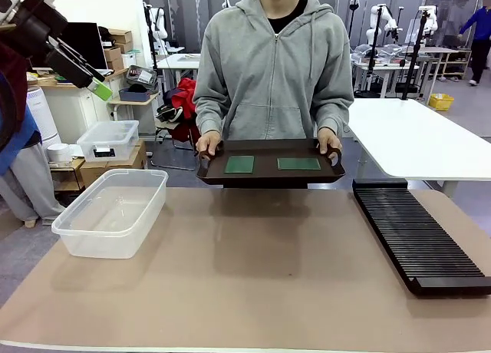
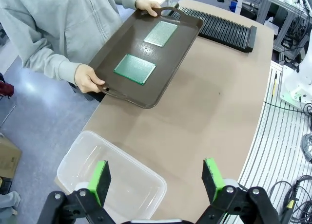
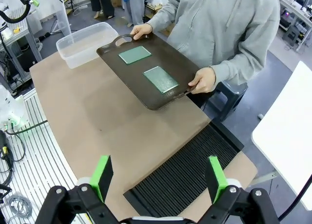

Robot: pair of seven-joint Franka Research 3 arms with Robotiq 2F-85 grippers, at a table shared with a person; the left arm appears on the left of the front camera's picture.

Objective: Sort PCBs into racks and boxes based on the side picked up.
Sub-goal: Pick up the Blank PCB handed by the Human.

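Both pairs of jaws gape; thin, stiff, light PCBs (image 1: 239, 163) (image 1: 298, 163) lie flat on the tray (image 1: 265, 169), likely needing edge pinches.

Workshop hall beyond a tan-covered surface (image 1: 253, 284)

A white table (image 1: 418, 138) stands at the far right on a grey floor (image 2: 34, 126), with 1 yellow bin (image 1: 440, 101) beyond it. At the far left a white cabinet (image 1: 70, 111) stands below stacked cardboard boxes (image 1: 116, 47). Near it a small lidded clear box (image 1: 107, 140) rests on what may be a low carton (image 1: 115, 170); that corner is cluttered. More white benches (image 1: 180, 61) fill the back, and 1 grey stool (image 3: 229, 93) stands on the floor at the surface's far side.
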